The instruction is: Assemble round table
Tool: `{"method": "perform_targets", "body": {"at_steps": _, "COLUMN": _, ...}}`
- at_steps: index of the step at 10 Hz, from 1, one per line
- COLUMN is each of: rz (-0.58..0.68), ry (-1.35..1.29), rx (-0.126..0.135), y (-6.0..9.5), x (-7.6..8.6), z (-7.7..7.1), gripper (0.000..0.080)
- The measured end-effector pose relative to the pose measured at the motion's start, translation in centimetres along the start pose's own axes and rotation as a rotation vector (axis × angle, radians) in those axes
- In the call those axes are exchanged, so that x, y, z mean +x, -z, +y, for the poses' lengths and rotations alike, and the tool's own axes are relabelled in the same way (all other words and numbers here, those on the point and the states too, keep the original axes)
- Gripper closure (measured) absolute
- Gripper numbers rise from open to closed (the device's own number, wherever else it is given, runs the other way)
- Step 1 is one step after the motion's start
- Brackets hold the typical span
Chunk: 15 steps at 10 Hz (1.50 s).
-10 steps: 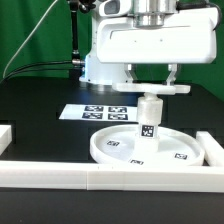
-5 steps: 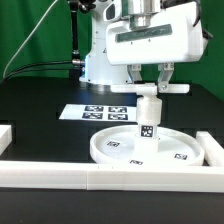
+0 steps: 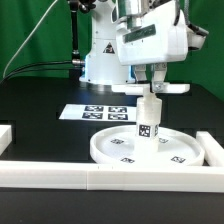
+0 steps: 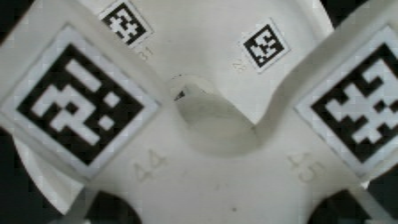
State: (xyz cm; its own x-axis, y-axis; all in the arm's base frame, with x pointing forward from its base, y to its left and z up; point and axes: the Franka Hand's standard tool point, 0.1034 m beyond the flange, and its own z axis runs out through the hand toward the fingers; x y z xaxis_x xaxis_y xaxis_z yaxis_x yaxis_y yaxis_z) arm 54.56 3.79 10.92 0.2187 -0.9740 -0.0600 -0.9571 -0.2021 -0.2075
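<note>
The smooth white rimmed disc [image 3: 105, 150] lies flat on the black desk [image 3: 40, 110], close behind the front rail [image 3: 60, 178], with open room toward the exterior view's left. The tagged cylinder leg [image 3: 149, 115] stands upright at the disc's centre, capped by the flat, round-ended cross-shaped piece [image 3: 135, 88]. The claw [image 3: 157, 80] straddles its middle and is clamped on it.

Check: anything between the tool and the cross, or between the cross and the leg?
Nothing visible. The tool straddles the cross, which sits on top of the upright leg on the disc.
</note>
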Motion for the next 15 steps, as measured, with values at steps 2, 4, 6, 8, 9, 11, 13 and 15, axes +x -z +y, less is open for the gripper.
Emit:
{"method": "perform_targets", "body": {"at_steps": 2, "rz": -0.008, "ry": -0.116, "rx": 0.004, "y": 0.0, "x": 0.0, "z": 0.0, "gripper": 0.0354}}
{"method": "perform_targets", "body": {"at_steps": 4, "rz": -0.017, "ry": -0.222, "rx": 0.008, "y": 0.0, "x": 0.0, "z": 0.0, "gripper": 0.0354}}
{"method": "perform_targets", "body": {"at_steps": 6, "rz": -0.023, "ry": -0.331, "rx": 0.009, "y": 0.0, "x": 0.0, "z": 0.0, "gripper": 0.0354}}
{"method": "perform_targets", "body": {"at_steps": 8, "rz": -0.032, "ry": -0.432, "rx": 0.01, "y": 0.0, "x": 0.0, "z": 0.1, "gripper": 0.0354}}
{"method": "perform_targets", "body": {"at_steps": 9, "rz": -0.036, "ry": -0.46, "rx": 0.011, "y": 0.0, "x": -0.1, "z": 0.1, "gripper": 0.0273}}
{"method": "perform_targets", "body": {"at_steps": 11, "rz": -0.04, "ry": -0.45, "rx": 0.01, "y": -0.1, "x": -0.2, "z": 0.1, "gripper": 0.0188}}
{"method": "perform_targets", "body": {"at_steps": 13, "rz": -0.063, "ry": -0.377, "rx": -0.018, "y": 0.1, "x": -0.3, "z": 0.0, "gripper": 0.0162}}
{"method": "perform_targets", "body": {"at_steps": 15, "rz": -0.092, "ry": -0.29, "rx": -0.025, "y": 0.6, "x": 0.1, "z": -0.9, "gripper": 0.0152}}
